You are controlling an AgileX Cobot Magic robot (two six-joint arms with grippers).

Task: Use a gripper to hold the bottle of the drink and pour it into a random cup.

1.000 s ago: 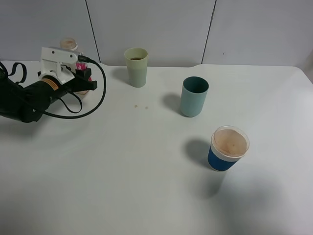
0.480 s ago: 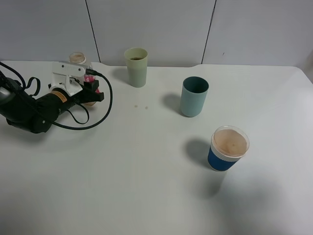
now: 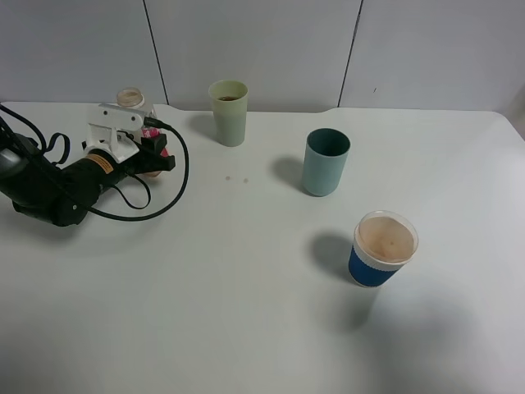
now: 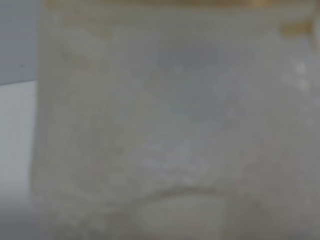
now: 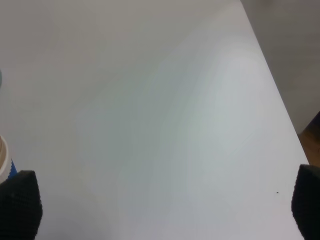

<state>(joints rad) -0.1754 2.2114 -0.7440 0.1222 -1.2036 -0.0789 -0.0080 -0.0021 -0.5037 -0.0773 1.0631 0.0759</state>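
The bottle of the drink [image 3: 130, 99] stands at the back left of the white table, its wide mouth up and its pink label showing between black fingers. My left gripper [image 3: 154, 149] is shut on it from the side, low over the table, with the black cable looping in front. In the left wrist view the clear bottle [image 4: 170, 125] fills the frame, blurred. To the bottle's right stands the pale yellow-green cup [image 3: 229, 112], upright, with brown drink inside. My right gripper [image 5: 160, 210] is open over bare table; only its two black fingertips show, and it is out of the exterior view.
A teal tumbler [image 3: 326, 162] stands right of centre. A blue-and-white paper cup [image 3: 384, 249] holding a pale drink sits nearer the front right, its edge also in the right wrist view [image 5: 4, 155]. Two small drops [image 3: 237, 179] lie near the yellow-green cup. A grey wall backs the table.
My left arm has carried the bottle to the right and lowered it toward the table, then almost stopped. The cups have not moved.
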